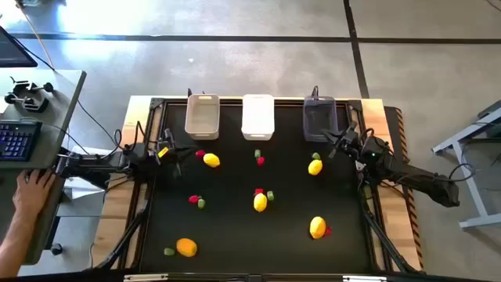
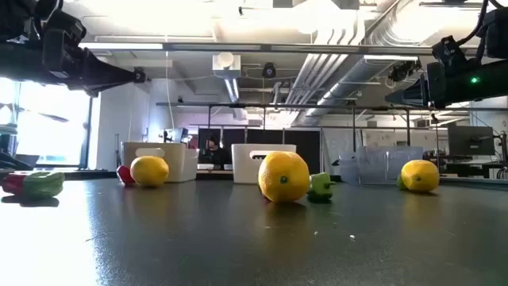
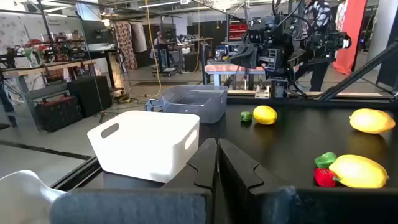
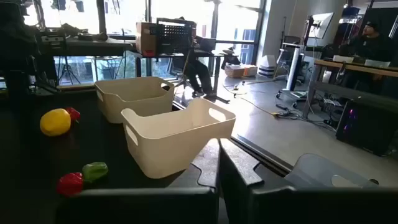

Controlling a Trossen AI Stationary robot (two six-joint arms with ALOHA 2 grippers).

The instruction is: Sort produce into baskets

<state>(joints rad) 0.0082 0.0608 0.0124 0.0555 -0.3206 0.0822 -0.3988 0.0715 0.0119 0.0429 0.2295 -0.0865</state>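
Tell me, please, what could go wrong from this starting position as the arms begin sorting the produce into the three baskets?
1. Small red and green pieces lie right beside the yellow fruit at mid-table; closing on one may knock the round fruit rolling.
2. The red piece sits tight against another yellow fruit, so the jaws might catch both.
3. The orange fruit lies near the table's front edge, far from the beige basket, white basket and grey basket; a long carry risks a drop.

Three baskets [image 1: 257,116], four yellow lemons [image 1: 261,202], one orange fruit [image 1: 186,247], several small red and green pieces [image 1: 196,200].
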